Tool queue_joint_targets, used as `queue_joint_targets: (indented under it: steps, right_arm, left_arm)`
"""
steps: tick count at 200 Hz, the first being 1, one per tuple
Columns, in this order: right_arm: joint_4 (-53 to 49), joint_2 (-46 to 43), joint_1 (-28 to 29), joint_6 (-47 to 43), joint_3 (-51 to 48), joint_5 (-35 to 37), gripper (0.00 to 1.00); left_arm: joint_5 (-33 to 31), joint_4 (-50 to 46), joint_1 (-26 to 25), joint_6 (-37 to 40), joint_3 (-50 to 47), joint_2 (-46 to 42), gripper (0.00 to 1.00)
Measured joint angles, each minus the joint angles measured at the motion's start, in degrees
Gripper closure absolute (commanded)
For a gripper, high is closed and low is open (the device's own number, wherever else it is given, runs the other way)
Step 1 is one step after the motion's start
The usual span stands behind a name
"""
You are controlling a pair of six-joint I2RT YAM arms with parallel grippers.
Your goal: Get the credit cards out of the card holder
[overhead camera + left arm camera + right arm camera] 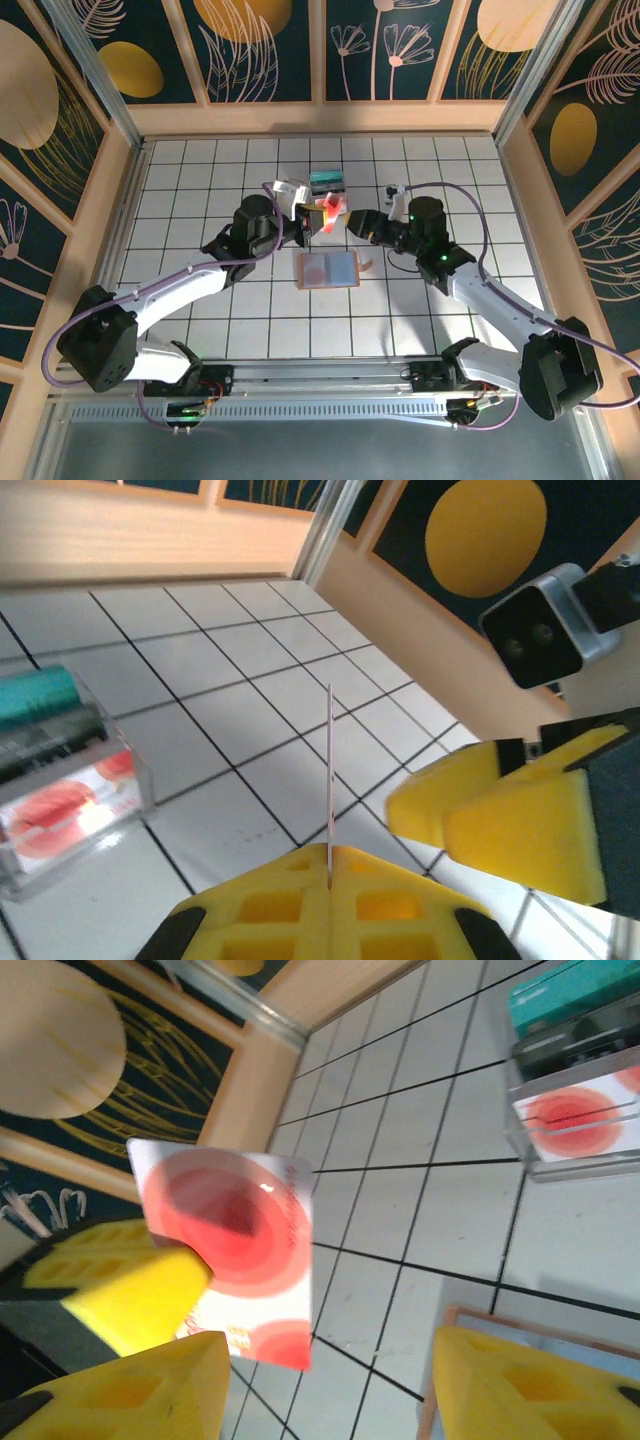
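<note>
Wide tiled table (200, 300), wooden rim at the back and sides, both arms stretched in towards the middle. There's plenty of bare tile out to the left of the left gripper (310, 216) and out to the right of the right gripper (357, 222). The tight spot is the space between the two.

The holder (327, 268) lies open and flat on the tiles, just on the base side of both sets of fingertips and apart from them. On the far side of the fingertips, towards the back rim, sits a clear box (328, 182) with a teal pack and a red-printed face showing through its wall.

And here's the card (235, 1250), white with a red circle, up off the table! One edge is pinched between the left fingers (280, 900), pressed together on it, and the rest stands free beyond them. From the left wrist it's just a thin line, edge-on. The right fingers (520, 1380) are spread, nothing between them, just beside the card's free edge with a sliver of gap showing.
</note>
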Motion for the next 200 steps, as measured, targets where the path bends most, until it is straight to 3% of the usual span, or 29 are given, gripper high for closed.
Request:
queue_joint_targets:
  steps: [103, 200]
  right_arm:
    - [-15.69, -1.16, 0.00, -2.62, 2.14, 15.69, 0.31]
    - [-19.47, -0.87, -0.39, -2.75, 3.37, 19.61, 0.30]
  left_arm:
    - [-1.84, -13.75, 2.54, 29.09, 16.59, 11.10, 1.00]
    - [-0.74, -22.05, 4.22, 44.02, 26.95, 21.59, 1.00]
